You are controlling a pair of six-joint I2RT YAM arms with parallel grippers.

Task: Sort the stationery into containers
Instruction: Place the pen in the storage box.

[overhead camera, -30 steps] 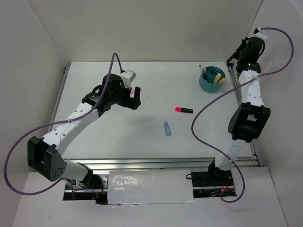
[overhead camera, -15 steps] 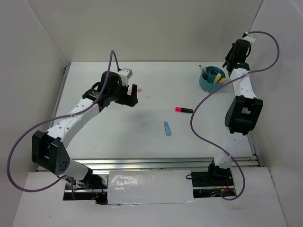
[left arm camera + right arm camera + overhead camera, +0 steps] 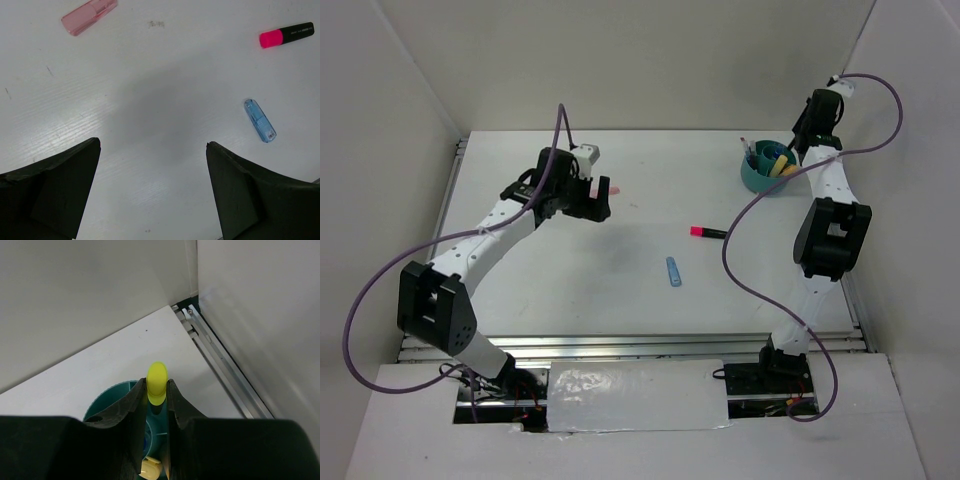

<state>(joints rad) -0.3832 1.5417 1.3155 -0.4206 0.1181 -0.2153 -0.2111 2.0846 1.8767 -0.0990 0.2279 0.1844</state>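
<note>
Two grippers: right gripper (image 3: 156, 388) clamps a yellow marker (image 3: 157, 376) over the cup (image 3: 107, 401), left gripper (image 3: 152, 145) gapes wide

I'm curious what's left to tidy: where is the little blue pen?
In the overhead view the blue pen lies flat on the table near its middle, a little nearer the robot than the pink-black highlighter and left of it.

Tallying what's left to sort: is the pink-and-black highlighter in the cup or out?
Out: the pink-and-black highlighter lies flat on the table, apart from the teal cup.
</note>
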